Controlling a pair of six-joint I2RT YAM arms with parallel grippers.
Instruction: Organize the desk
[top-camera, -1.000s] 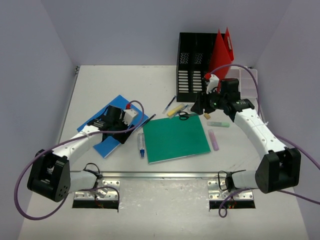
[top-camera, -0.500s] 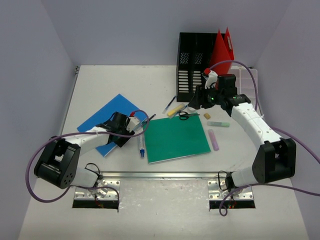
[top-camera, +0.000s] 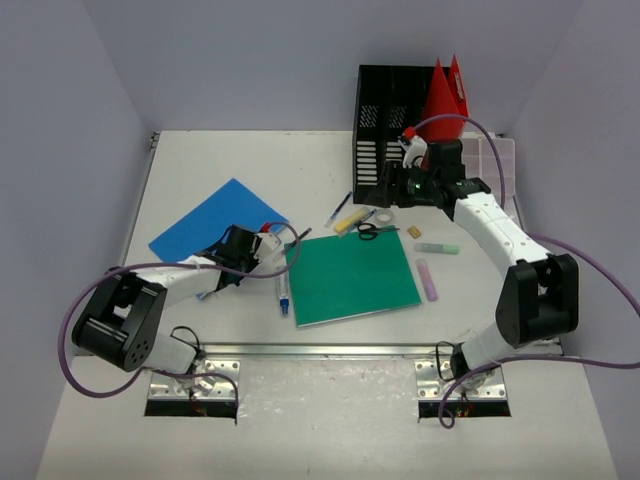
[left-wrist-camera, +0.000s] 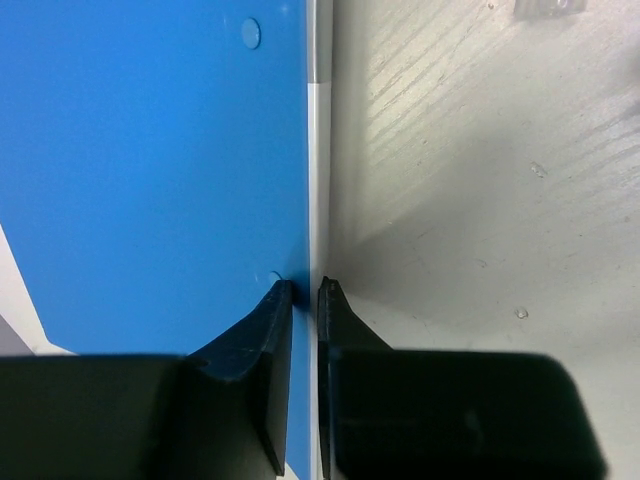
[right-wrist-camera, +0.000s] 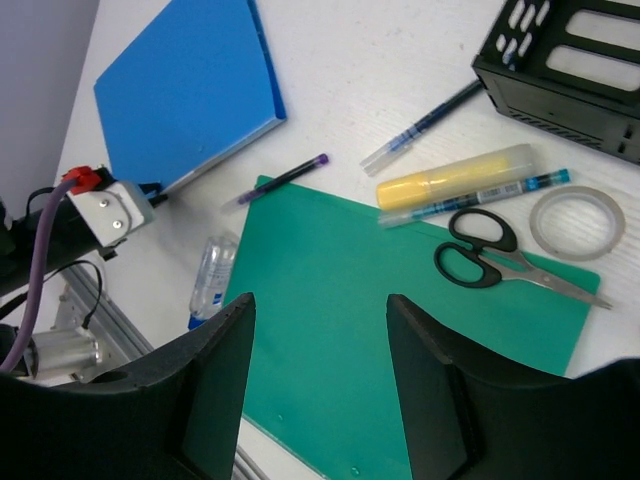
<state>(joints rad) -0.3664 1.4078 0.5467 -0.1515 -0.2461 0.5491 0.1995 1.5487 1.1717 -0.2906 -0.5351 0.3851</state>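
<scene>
- The desk (top-camera: 250, 160) is right underneath both claws. It's a plain white top, and its long side looks like it runs left to right along the rail (top-camera: 320, 349) by the arm bases.
- The left claw (left-wrist-camera: 303, 295) is shut down to a sliver, pinching the edge of the blue folder (left-wrist-camera: 150, 180).
- The folder body sits off its left finger and bare desk off its right finger. The folder edge runs straight ahead, away from the claw.
- That's the bit the next move hangs on, imo. The grip is only on one edge, so the whole sheet hangs off to one side. My guess is a lift lets it droop or swing, and sliding it over the desk might be kinder.
- The right claw (right-wrist-camera: 320, 310) is wide open with nothing in it, hanging over the green folder (right-wrist-camera: 320, 400).
- Scissors (right-wrist-camera: 480, 262), tape (right-wrist-camera: 577, 222) and a yellow highlighter (right-wrist-camera: 450, 182) lie just ahead of it, with the black holder (top-camera: 392, 88) just beyond those.
- From the left claw the holder is well off, over on the far right. The right arm is way nearer, so if the blue folder belongs there it has a long trip.
- Writing: nothing I can read. There's just a small round mark on the blue folder ahead of the left claw.
</scene>
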